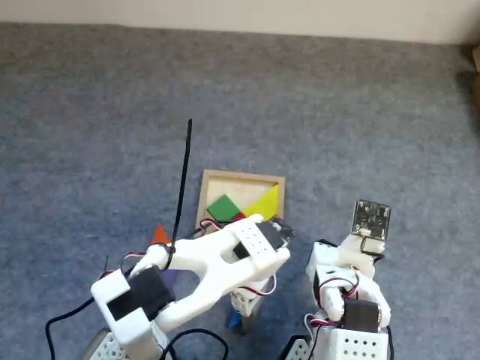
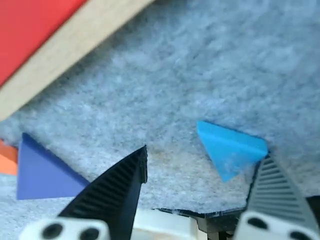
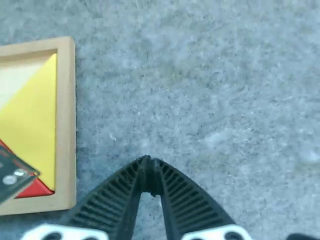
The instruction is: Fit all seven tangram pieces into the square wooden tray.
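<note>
Fig.: L gripper low over carpet, jaws wide, blue triangle just by one finger. R gripper pinched closed, empty, near tray. Tray holds green, yellow and red pcs.

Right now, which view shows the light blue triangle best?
The left wrist view: the light blue triangle lies nearly whole on the carpet, between the fingertips of the open left gripper. The high view catches a sliver of it beneath the left arm.
</note>
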### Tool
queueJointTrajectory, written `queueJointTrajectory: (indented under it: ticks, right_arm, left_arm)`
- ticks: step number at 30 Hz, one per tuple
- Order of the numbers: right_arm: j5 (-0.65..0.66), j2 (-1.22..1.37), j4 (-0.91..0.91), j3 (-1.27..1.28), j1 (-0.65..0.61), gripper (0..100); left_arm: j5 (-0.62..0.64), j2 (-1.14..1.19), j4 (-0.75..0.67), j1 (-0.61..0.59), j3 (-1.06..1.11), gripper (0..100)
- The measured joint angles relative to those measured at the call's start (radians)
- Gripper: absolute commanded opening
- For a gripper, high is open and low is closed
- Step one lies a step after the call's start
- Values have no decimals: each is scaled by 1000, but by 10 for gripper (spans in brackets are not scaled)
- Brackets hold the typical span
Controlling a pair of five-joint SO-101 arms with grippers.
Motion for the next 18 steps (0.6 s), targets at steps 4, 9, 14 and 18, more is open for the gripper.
queueJointTrajectory:
  ticks: [4,9,14,18]
  right_arm:
    - [0,0,0,0,0,6]
    - [0,0,0,0,0,6]
    - [0,0,0,0,0,6]
    - [0,0,0,0,0,6]
  left_arm:
    - [0,3,2,5,-12,255]
    - [3,5,2,18,-49,84]
    - [5,6,-6,17,-81,53]
    - [6,6,-9,14,-81,53]
